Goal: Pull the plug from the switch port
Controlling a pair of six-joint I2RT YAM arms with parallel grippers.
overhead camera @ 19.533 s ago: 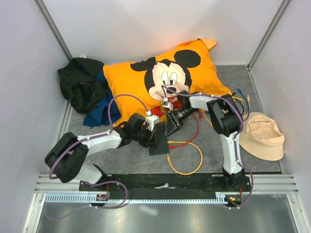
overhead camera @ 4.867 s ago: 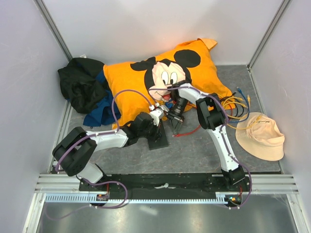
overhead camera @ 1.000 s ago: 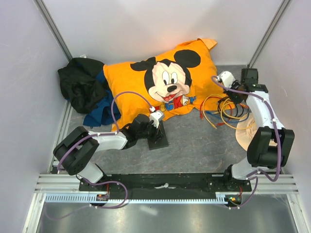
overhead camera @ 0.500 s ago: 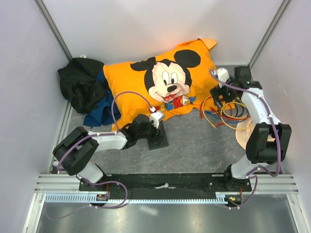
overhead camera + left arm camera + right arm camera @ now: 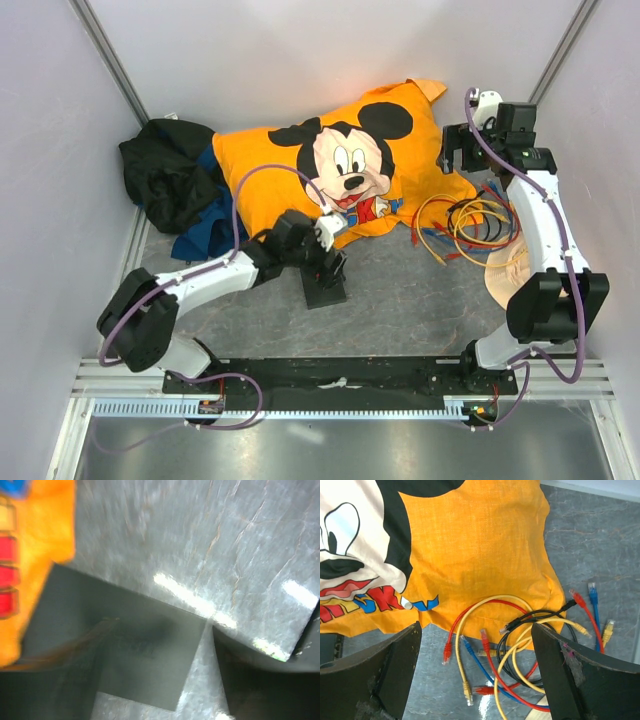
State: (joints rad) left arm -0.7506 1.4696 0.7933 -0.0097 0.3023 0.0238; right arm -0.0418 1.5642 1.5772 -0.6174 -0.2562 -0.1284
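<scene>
1. I counted 2 arms, 1 switch (image 5: pixel 323 290), 1 orange cartoon-mouse pillow (image 5: pixel 345 165), 1 beige hat (image 5: pixel 497 283), 1 heap of black cloth (image 5: pixel 165 180) and 1 blue cloth (image 5: pixel 205 240) beside it.
2. The loose cables (image 5: pixel 520 645) lay in 1 tangle of 4 colours: yellow, red, blue and black. I could not count the separate cables.
3. The switch was a flat, dark grey-black rectangle with a plain matte top. The left wrist view was too blurred for me to make out its sockets.
4. It lay on the grey table (image 5: pixel 400 310) just in front of the pillow's near edge, well apart from the cable tangle.
5. The left gripper (image 5: pixel 335 266) hung over the switch's far end. Its fingers (image 5: pixel 260 680) stood apart and held nothing.
6. The right gripper (image 5: pixel 476 627) was raised above the pillow's right corner and the cables, with its jaws spread wide and nothing between them.
7. The right arm (image 5: pixel 535 215) covered part of the hat.
</scene>
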